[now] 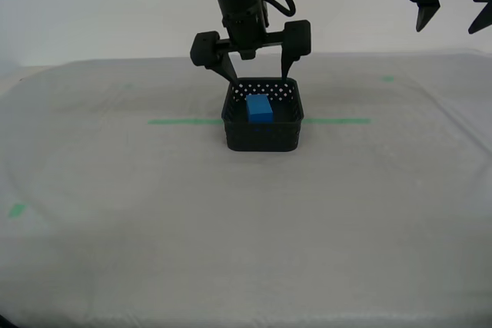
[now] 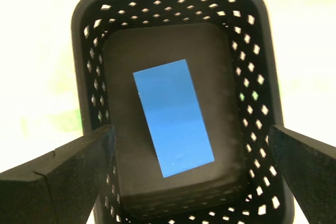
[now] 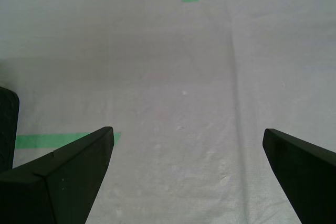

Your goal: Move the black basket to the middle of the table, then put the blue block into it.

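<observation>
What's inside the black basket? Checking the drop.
The blue block lies flat on the black basket floor, nothing else inside. The floor beneath it is covered.

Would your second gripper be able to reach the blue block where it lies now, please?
Probably yes. My second gripper hangs open right above the black basket, whose top is uncovered, and the blue block lies flat on the basket floor between the open jaws with nothing over it. The walls leave some room around it.
</observation>
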Motion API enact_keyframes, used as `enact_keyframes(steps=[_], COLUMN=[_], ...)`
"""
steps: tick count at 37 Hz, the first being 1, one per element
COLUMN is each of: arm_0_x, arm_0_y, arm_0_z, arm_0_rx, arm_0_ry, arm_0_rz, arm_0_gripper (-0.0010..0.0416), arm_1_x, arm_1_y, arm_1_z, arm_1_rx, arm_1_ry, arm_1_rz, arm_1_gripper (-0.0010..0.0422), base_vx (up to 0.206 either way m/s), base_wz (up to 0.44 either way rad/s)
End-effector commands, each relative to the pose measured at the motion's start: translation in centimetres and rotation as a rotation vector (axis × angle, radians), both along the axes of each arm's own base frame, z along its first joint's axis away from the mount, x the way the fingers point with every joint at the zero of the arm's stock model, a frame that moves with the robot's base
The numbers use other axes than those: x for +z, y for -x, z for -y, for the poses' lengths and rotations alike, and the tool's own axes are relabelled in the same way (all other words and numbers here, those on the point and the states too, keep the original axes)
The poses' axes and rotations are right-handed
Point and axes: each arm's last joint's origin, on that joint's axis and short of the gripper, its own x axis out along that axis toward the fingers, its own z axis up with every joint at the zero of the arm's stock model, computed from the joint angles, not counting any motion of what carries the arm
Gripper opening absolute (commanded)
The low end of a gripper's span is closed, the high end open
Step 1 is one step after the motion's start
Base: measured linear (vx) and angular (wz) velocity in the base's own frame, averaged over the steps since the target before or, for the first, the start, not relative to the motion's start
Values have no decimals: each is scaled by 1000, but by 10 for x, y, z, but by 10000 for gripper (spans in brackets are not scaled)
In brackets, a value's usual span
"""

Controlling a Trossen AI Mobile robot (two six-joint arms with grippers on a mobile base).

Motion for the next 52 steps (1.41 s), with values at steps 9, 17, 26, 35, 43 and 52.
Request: enact_keyframes(steps=[9, 17, 26, 35, 43, 52], arm_0_x=[0, 0, 0, 0, 0, 0], arm_0_y=[0, 0, 0, 0, 0, 0], arm_0_z=[0, 0, 0, 0, 0, 0], arm_0_rx=[0, 0, 1, 1, 1, 1], arm_0_ry=[0, 0, 0, 0, 0, 0], arm_0_rz=[2, 2, 2, 2, 2, 2], arm_0_gripper=[398, 398, 398, 398, 398, 398], arm_1_x=[2, 2, 10, 29, 46, 66], arm_1_y=[-1, -2, -3, -4, -4, -3], arm_1_z=[0, -1, -3, -10, -20, -36], arm_1_rx=[-6, -16, -3, 29, 31, 62], arm_1_ry=[10, 6, 19, 15, 19, 6], arm_1_rz=[7, 13, 31, 88, 109, 126], arm_1_gripper=[399, 400, 401, 401, 401, 401], base_vx=[0, 0, 0, 0, 0, 0], base_wz=[0, 0, 0, 0, 0, 0])
